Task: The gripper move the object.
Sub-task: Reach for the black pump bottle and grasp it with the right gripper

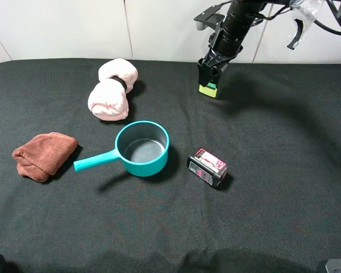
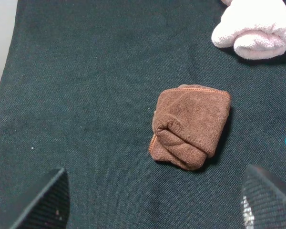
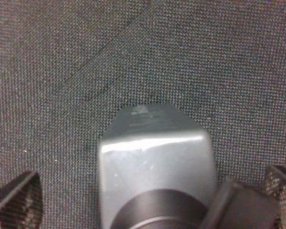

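Observation:
The object is a small dark grey pump bottle [image 1: 208, 89] with a lime-green label, standing on the black cloth at the far side, right of centre. My right gripper [image 1: 210, 69] hangs straight over it, its black fingers down around the bottle's top. In the right wrist view the bottle's grey shoulder [image 3: 155, 152] and black pump sit between the two fingertips [image 3: 16, 195] with a gap on each side, so the right gripper [image 3: 150, 191] is open. My left gripper [image 2: 155, 191] is open and empty, above the cloth near a brown towel [image 2: 190, 126].
A teal saucepan [image 1: 142, 148] with its handle pointing left sits mid-table. A black-and-pink box [image 1: 208, 167] lies to its right. A rolled pink towel [image 1: 112, 89] lies at the far left, and the brown folded towel [image 1: 44, 154] at the left. The black cloth [image 1: 284, 187] covers the table.

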`<state>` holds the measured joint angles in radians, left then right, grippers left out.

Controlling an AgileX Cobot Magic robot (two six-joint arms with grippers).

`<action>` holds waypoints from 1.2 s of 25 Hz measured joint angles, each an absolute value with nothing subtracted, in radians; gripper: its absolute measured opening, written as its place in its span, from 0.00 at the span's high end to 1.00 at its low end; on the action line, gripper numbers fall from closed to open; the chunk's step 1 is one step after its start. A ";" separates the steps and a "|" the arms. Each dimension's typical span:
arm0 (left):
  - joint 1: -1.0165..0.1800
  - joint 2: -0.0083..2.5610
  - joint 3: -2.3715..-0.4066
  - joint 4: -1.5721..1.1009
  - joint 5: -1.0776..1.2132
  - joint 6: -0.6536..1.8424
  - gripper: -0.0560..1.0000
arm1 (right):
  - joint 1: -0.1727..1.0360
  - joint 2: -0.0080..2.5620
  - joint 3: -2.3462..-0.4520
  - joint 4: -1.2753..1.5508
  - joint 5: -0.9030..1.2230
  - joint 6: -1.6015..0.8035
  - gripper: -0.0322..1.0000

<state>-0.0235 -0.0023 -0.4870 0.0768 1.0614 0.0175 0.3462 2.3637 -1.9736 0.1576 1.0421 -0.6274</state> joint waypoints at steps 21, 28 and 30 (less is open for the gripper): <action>-0.024 -0.002 -0.487 0.077 1.061 0.018 0.22 | 0.346 2.367 -2.008 0.150 1.066 -0.627 0.30; -0.024 -0.002 -0.487 0.077 1.061 0.018 0.22 | 0.346 2.367 -2.008 0.150 1.068 -0.627 0.42; -0.024 -0.002 -0.487 0.077 1.061 0.018 0.22 | 0.346 2.367 -2.008 0.150 1.069 -0.627 0.47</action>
<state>-0.0235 -0.0023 -0.4870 0.0768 1.0614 0.0175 0.3462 2.3672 -2.0082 0.1501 1.0693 -0.6274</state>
